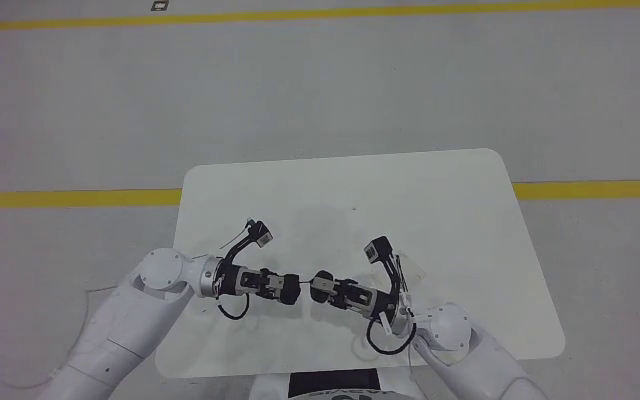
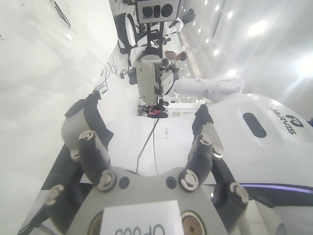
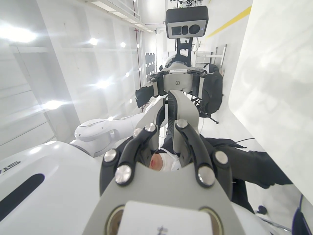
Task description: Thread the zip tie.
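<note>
Left wrist view has the left gripper [image 2: 143,111] with its fingers [image 2: 84,116] spread wide and a thin dark strip between them, facing the right gripper [image 2: 156,91] head-on. Right wrist view shows the right gripper's fingers [image 3: 182,108] pressed together. Top view places both grippers tip to tip over the near part of the white tabletop [image 1: 450,200]. A thin dark strip, the zip tie [image 1: 304,286], runs from the right fingers toward the left gripper. Left wrist view adds a clear bag [image 2: 58,10] of dark strips lying on the tabletop farther off.
</note>
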Controlling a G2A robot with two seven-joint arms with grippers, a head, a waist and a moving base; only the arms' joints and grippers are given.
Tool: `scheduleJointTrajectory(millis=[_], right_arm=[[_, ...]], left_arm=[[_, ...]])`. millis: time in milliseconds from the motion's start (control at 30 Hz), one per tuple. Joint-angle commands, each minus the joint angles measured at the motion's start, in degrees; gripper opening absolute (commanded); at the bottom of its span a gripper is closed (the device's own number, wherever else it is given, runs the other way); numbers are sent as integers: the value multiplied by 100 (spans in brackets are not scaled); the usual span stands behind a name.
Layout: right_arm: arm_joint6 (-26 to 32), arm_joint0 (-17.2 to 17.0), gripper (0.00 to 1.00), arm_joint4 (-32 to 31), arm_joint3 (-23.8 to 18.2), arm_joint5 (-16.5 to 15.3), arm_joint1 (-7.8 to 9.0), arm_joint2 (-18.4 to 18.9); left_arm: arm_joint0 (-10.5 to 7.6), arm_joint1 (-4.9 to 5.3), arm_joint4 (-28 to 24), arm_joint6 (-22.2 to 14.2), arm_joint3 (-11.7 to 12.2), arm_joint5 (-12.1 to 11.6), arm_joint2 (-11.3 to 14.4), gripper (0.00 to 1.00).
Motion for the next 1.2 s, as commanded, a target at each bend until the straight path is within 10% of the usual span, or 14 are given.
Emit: scheduleJointTrajectory(millis=[0, 400, 667, 1167], right_arm=[[-68, 5, 0, 8, 13, -8, -7, -10], [-327, -19, 0, 47, 70, -79, -24, 39], [-272, -4, 0, -63, 76, -21, -28, -3], [-85, 53, 0, -238, 96, 163, -13, -28]], left_arm=[[-3, 4, -8, -6, 1, 0, 8, 84], [-11, 25, -47, 16, 22, -43, 44, 84], [-46, 29, -82, 11, 71, -79, 95, 50], [-49, 42, -107, 60, 100, -84, 116, 47]])
